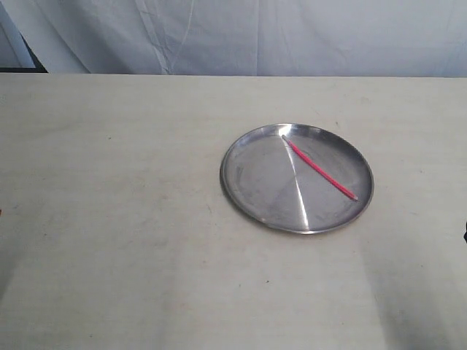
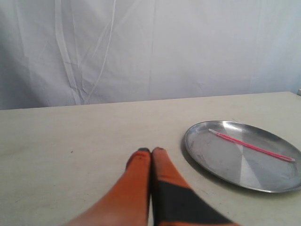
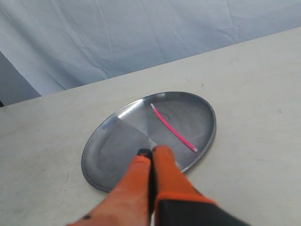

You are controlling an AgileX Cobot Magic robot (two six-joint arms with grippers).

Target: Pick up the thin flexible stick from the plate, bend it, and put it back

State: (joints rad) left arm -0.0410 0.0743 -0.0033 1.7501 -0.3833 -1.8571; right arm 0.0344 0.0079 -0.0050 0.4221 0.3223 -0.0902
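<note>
The right hand [image 3: 151,151] and left hand [image 2: 150,150] are clenched, empty. The thin flexible stick [image 1: 319,167] lies flat on the plate [image 1: 252,182]; pinching something so thin off slick metal risks slipping.

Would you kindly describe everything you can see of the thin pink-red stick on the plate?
The thin pink-red plastic-looking stick is slightly curved, with a whitish tip. It lies flat inside the round shiny silver metal plate, diagonally across its right half in the exterior view, both ends near the rim. Only the plate touches it.
</note>
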